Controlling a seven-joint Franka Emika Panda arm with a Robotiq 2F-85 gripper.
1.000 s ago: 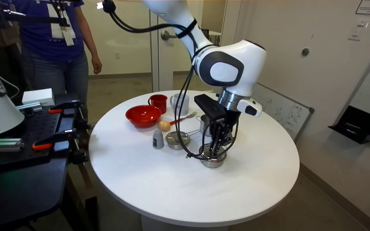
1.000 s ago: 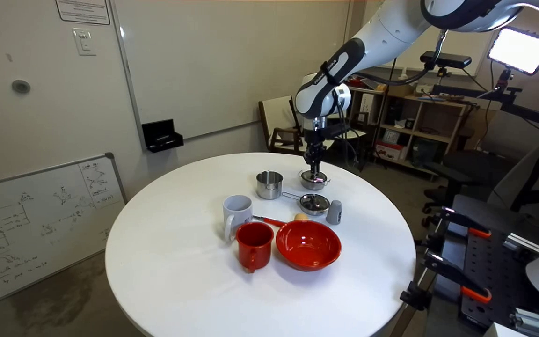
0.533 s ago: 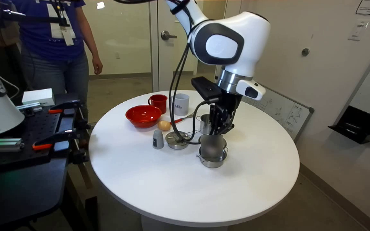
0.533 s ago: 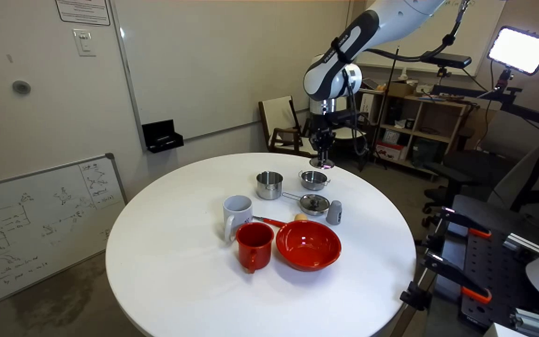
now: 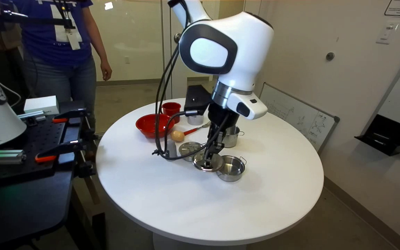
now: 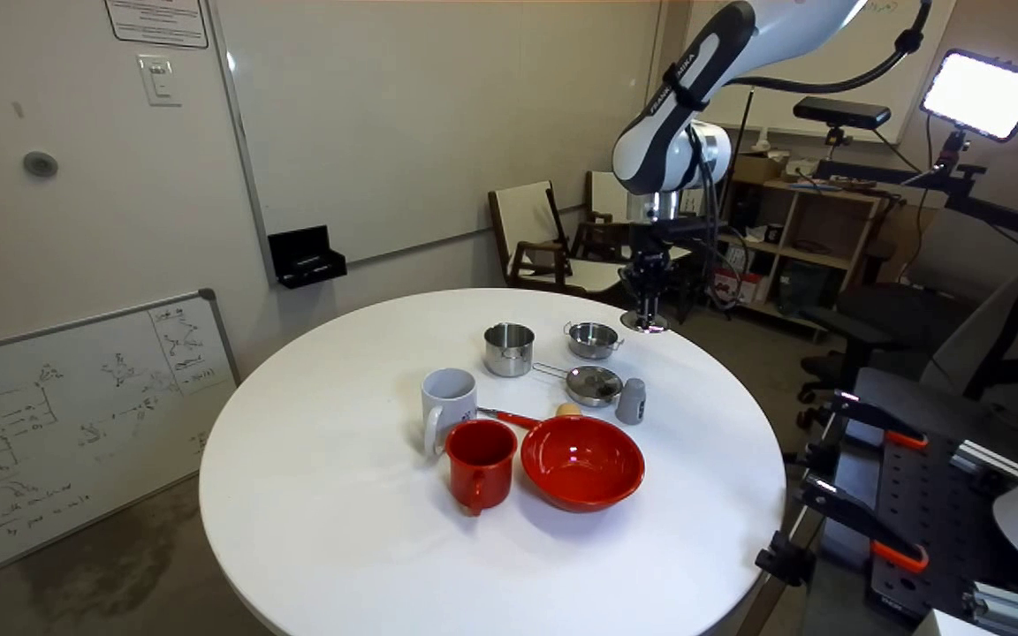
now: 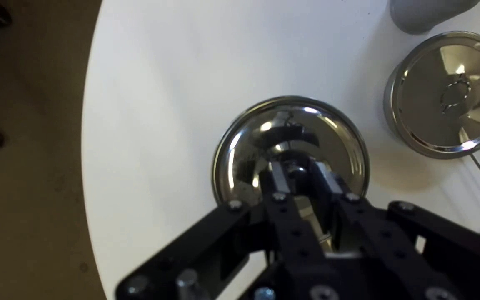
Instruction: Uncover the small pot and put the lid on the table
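Note:
The lid (image 5: 199,164), a shiny round metal disc, hangs level in the air from my gripper (image 5: 208,161). My fingers are closed around its top knob. The lid also shows in an exterior view (image 6: 644,324) and in the wrist view (image 7: 290,125), where the gripper (image 7: 296,170) stands over its middle. The small pot (image 5: 232,170) sits uncovered on the white round table (image 5: 186,205), just to one side of the lid. It also shows open in an exterior view (image 6: 593,343). In the wrist view the pot is mostly hidden behind the gripper.
A covered shallow steel dish with a wire handle (image 7: 448,96) and a grey shaker (image 6: 632,402) stand close by. Further off are a taller steel cup (image 6: 509,351), red bowl (image 6: 581,464), red mug (image 6: 481,464) and white mug (image 6: 449,397). The table edge is near the lid.
One second ago the lid sat on the pot in my gripper. It was then lifted above the pot and has now moved sideways off it, toward the black bench, and slightly lower.

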